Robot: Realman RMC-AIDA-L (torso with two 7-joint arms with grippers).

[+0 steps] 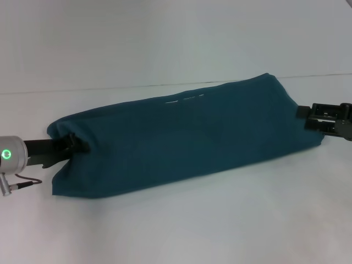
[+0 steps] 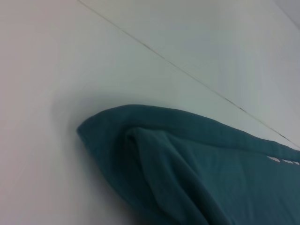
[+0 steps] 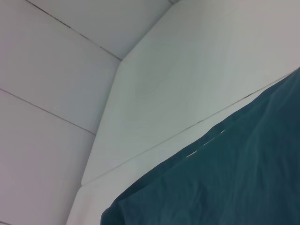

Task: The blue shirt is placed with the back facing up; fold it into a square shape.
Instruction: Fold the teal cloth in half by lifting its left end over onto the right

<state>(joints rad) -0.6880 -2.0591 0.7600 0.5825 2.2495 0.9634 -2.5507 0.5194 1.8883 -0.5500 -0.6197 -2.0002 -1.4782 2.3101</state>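
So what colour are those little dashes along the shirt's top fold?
Cream-white dashes on the dark teal-blue shirt; clearest in the head view.

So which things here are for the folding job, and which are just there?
For the job:
- blue shirt, lying in a long folded band
- left tool, at the shirt's left end
- right tool, at its right end

Just there:
- white table; nothing else is lying about

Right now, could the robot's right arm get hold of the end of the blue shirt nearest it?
Probably yes. The right gripper is already at that end of the blue shirt, with nothing between them. It is open and not gripping the cloth.
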